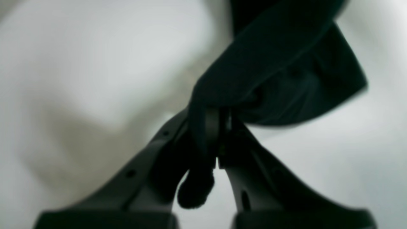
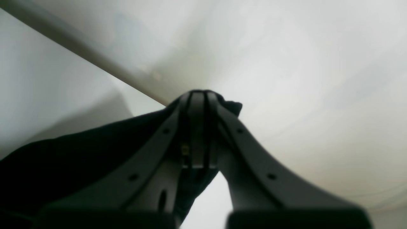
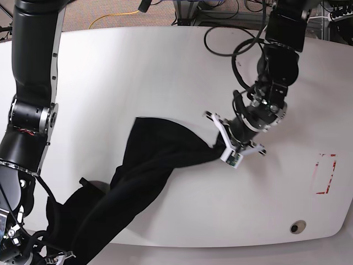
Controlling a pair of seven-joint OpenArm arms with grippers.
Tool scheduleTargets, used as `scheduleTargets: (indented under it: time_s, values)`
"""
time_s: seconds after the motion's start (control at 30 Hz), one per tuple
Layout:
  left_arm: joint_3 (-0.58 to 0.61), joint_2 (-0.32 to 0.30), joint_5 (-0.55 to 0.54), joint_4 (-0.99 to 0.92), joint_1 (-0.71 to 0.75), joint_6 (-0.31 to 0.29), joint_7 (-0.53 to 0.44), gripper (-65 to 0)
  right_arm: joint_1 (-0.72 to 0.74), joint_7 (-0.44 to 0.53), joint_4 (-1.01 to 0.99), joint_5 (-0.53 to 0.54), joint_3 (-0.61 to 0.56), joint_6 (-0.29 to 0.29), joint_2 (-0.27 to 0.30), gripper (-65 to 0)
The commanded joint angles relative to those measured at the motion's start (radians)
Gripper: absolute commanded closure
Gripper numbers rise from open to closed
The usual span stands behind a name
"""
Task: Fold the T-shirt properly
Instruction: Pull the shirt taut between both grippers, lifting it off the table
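The black T-shirt [image 3: 149, 171] is held up bunched and stretched in a long diagonal band above the white table [image 3: 138, 72]. My left gripper [image 3: 216, 146] is shut on the shirt's upper right end. In the left wrist view the left gripper [image 1: 219, 111] pinches a fold of the black fabric [image 1: 279, 66], which hangs above the table. My right gripper [image 2: 197, 95] is shut on the shirt's other end [image 2: 79, 152]. In the base view that end sits at the bottom left corner [image 3: 60, 243], past the table's front edge, and part of the gripper shows there beside the fabric.
A red rectangular outline [image 3: 326, 174] is marked on the table at the right. A small round hole [image 3: 298, 227] sits near the front right edge. Black cables [image 3: 231, 52] loop over the back of the table. The right arm's column [image 3: 34, 83] stands along the left side.
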Motion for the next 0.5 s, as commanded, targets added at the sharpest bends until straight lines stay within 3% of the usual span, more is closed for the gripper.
scheduleTargets:
  time_s: [0.0,0.47]
  values:
    - [-0.045,-0.028,-0.015,0.049,-0.04,-0.003,-0.036,0.0,0.074,0.036,-0.028,0.004,0.004,-0.005,0.007,0.0]
    - [-0.301,-0.114,-0.015,0.159,-0.261,-0.006,-0.013,0.0,0.157,0.038,-0.038,0.004,0.001,-0.003,0.01,0.0]
